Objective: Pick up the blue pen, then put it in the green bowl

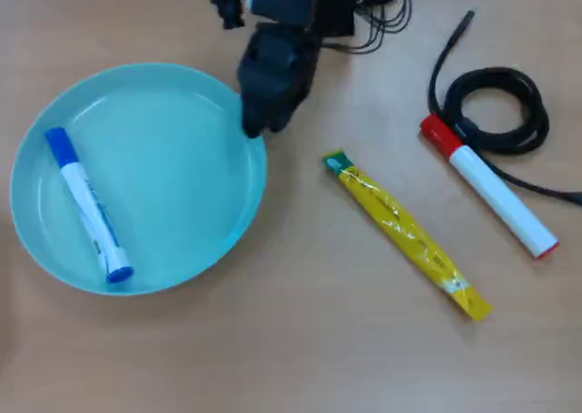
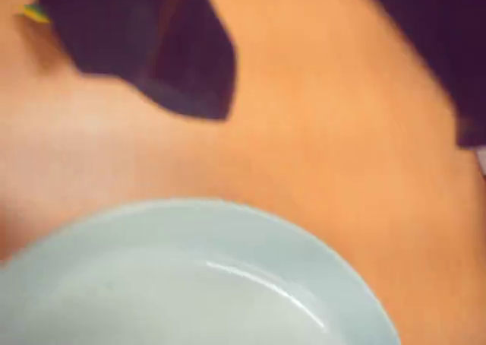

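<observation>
Already the blue pen (image 1: pixel 88 205) lies inside the green bowl (image 1: pixel 238 215), long axis top-left to bottom-right, well left of the hand (image 1: pixel 255 126); jaw part open.

Green bowl (image 1: pixel 232 208) glossy smooth; table (image 1: pixel 300 340) matt wood-look.

The black plastic arm (image 1: pixel 293 13) is seen from above as blocky, matte segments with rounded edges. A small white patch, possibly a label, is carried on its upper block. Thin black cables are bunched at its right side in the overhead view. The black tapered tool (image 1: pixel 257 126) is made of the same dark plastic; in the blurred wrist view only dark, shapeless masses are shown.
</observation>
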Tool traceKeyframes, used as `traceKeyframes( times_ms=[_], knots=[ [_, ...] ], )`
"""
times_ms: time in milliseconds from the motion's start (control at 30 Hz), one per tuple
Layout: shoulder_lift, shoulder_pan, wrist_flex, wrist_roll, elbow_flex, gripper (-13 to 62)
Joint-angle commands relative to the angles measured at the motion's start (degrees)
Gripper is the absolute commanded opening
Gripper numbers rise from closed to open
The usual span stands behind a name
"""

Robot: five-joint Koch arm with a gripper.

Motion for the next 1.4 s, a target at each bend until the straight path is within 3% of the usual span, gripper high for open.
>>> traceKeyframes(
  times_ms=[0, 133, 367, 567, 700, 833, 1133, 1367],
  knots=[
    [6.59, -2.37, -1.67, -0.88, 0.88, 30.8],
    [14.15, -5.63, -1.93, -0.88, 10.11, 30.8],
    [14.15, -8.79, -4.66, -0.88, 20.57, 30.8],
    [14.06, -8.79, -25.49, -0.62, 39.81, 30.6],
    [14.06, -8.53, -39.73, -0.18, 48.78, 22.9],
    [14.06, -8.79, -41.22, -0.26, 51.06, 14.0],
    [13.89, -10.81, -34.80, -0.88, 51.15, 12.0],
    [13.89, -10.46, -34.45, -1.32, 51.06, -3.2]
  ],
)
